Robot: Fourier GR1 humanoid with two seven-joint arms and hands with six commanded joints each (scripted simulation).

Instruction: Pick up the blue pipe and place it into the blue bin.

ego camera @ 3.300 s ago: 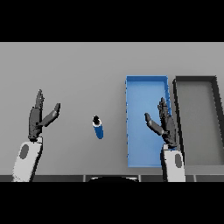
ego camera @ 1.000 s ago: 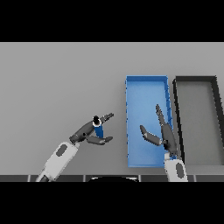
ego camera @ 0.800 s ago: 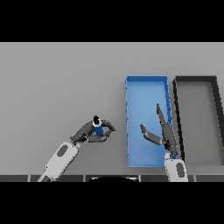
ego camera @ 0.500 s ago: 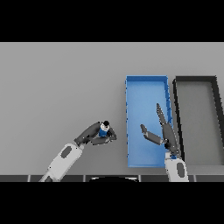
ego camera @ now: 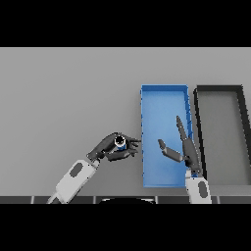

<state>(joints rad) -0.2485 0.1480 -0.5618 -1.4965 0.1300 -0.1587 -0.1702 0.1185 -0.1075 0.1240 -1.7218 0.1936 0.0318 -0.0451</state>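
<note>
- Head view, the only one here: the pipe (ego camera: 120,142) is a short blue stub with a dark open end facing up at the camera. It looks rigid and light, so I'd guess no squish and not much weight to fight. It also looks smooth and round, so I'd say it could roll or twist out of a loose grip.
- Best place to hold it, as I see it, is across the barrel, fingers on one side and thumb on the other. That's pretty much the grip the left hand (ego camera: 109,148) has now, with its fingers curled around the pipe.
- The pipe sits at about 7 o'clock on the tabletop (ego camera: 68,93), just beside the left wall of the bin (ego camera: 164,93), outside it. I can't tell if it's lifted clear of the tabletop or touching.
- The left arm comes in from the lower edge, forearm slanting toward 1 o'clock, knuckles up, fingertips pointing at the bin.
- The right hand (ego camera: 183,147) is over the lower half of the bin, fingers straight and pointing to about 11 o'clock, thumb spread toward 9 o'clock, holding nothing.
- A dark bin (ego camera: 219,89) sits just beside the blue one at 3 o'clock; not part of the job.
</note>
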